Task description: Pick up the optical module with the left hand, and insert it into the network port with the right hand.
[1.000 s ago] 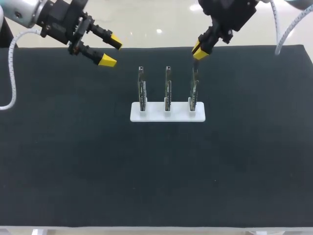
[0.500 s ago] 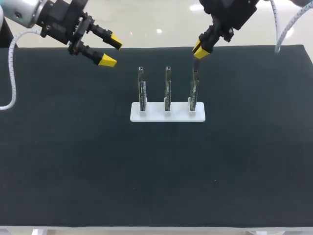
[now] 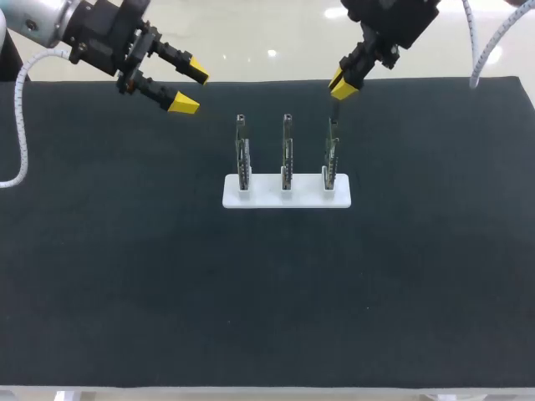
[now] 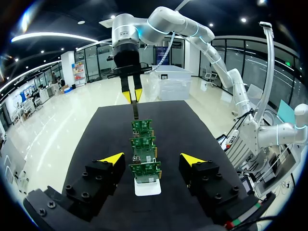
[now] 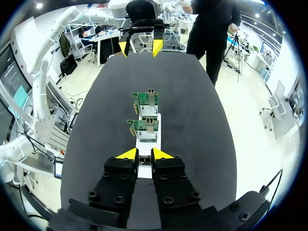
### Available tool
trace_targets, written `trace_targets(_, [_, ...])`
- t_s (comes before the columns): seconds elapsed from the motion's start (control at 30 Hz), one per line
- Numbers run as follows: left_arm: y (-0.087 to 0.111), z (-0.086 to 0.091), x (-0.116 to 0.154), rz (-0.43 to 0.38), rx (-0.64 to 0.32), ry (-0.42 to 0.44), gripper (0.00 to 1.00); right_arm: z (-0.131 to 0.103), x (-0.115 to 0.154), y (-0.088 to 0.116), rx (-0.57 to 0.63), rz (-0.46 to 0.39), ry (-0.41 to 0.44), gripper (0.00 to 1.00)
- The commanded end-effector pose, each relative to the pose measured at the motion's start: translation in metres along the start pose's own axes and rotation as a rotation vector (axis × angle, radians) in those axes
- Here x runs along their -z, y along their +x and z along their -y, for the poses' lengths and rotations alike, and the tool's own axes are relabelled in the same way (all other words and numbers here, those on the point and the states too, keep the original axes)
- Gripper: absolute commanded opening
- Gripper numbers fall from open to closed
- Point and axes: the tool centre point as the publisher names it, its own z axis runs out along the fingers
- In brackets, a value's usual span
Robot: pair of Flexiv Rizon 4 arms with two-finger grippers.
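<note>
Just above the end card [image 3: 332, 154]: optical module [image 3: 334, 109] in the right gripper [image 3: 342, 84]

Over the far side of the black table [image 3: 125, 267], the right gripper has its yellow tips drawn close, clamped from two sides on the slim dark optical module, which hangs straight down from them. Its lower end is at the top of the end card; whether they touch cannot be told. Three network cards [image 3: 287, 154] stand upright in a row in a white holder [image 3: 267, 195]. The left gripper [image 3: 191, 87] hovers over the table's far left, jaws wide apart and empty, well apart from the cards.
</note>
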Motion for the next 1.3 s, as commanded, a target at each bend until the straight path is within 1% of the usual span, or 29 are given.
trace_targets(0.03, [-0.0002, -0.0010, -0.0002, -0.003, 0.000, 0.002, 1.00, 0.0023, -0.0003, 0.0006, 0.001, 0.005, -0.008, 0.00])
trace_targets(1.3, [-0.0002, -0.0010, -0.0002, -0.003, 0.000, 0.002, 1.00, 0.0000, -0.0043, 0.0043, -0.002, 0.017, 0.001, 0.00])
